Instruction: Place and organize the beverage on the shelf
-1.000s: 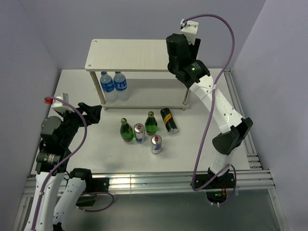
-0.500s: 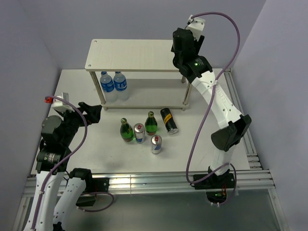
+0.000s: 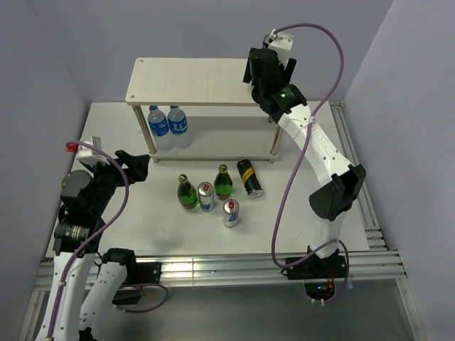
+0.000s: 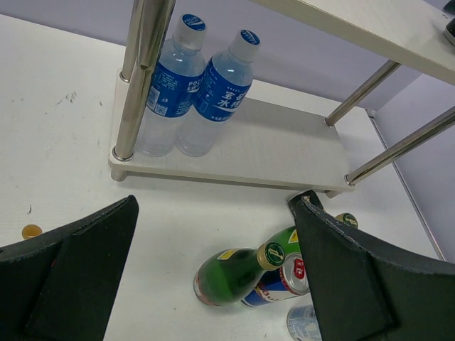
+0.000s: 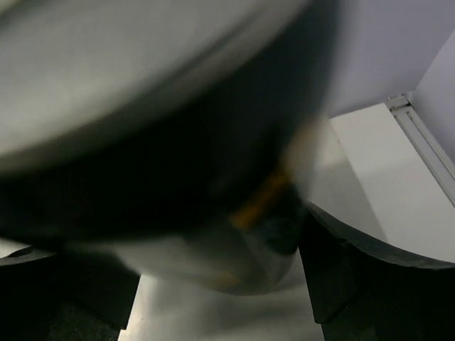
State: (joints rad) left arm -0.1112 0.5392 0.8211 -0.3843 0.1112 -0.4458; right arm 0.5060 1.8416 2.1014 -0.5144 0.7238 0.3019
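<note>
The shelf [image 3: 192,82] stands at the back of the table. My right gripper [image 3: 259,71] hovers over the right end of its top board, opening around a black can with a yellow label [image 5: 178,142], which fills the right wrist view, blurred. On the table in front stand two green bottles [image 3: 187,193] [image 3: 223,182], two silver-and-blue cans [image 3: 205,197] [image 3: 230,212] and a second black can [image 3: 249,177]. My left gripper [image 3: 135,167] is open and empty, left of this group; its wrist view shows a green bottle [image 4: 234,273] and a silver can [image 4: 288,277].
Two clear water bottles with blue labels [image 3: 168,124] stand at the left end of the lower board, also in the left wrist view [image 4: 192,92]. The shelf's metal legs [image 4: 135,85] rise beside them. Lilac walls close in on three sides.
My right gripper, with the black can, sank a little and shifted slightly over the right end of the top board. The left arm and the table drinks have not moved.
</note>
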